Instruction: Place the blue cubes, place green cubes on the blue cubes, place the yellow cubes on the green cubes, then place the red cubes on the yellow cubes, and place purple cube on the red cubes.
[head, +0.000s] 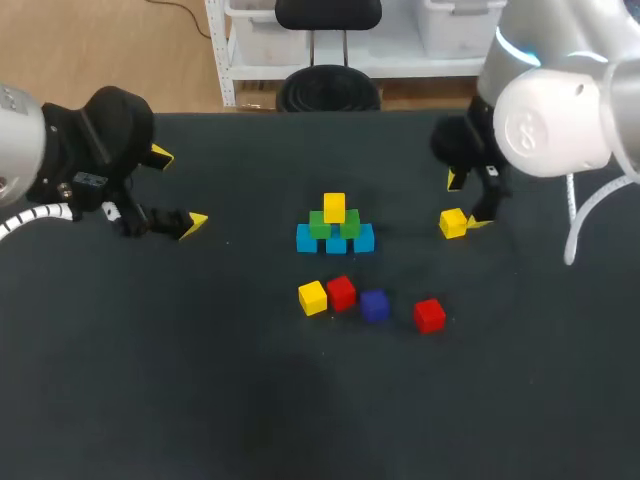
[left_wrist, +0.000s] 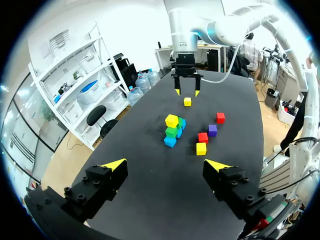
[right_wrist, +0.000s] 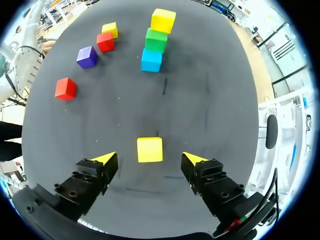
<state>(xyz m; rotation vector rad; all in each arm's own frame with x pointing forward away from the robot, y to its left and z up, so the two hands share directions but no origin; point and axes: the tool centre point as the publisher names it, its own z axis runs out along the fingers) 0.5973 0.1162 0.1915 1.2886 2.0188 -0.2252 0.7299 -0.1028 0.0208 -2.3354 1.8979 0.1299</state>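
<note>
Mid-table stands a stack: blue cubes (head: 336, 240) at the base, green cubes (head: 335, 225) on them, one yellow cube (head: 334, 207) on top. A loose yellow cube (head: 452, 222) (right_wrist: 150, 149) lies on the mat to the right. My right gripper (head: 466, 202) (right_wrist: 149, 158) hangs above it, open, with a gap on each side. In front of the stack lie another yellow cube (head: 312, 297), a red cube (head: 341, 292), a purple cube (head: 374, 305) and a second red cube (head: 430, 314). My left gripper (head: 178, 188) (left_wrist: 166, 165) hangs open and empty at the far left.
The black table mat (head: 200, 380) spreads wide around the cubes. The loose cubes in front of the stack lie close together; the right red cube sits a little apart.
</note>
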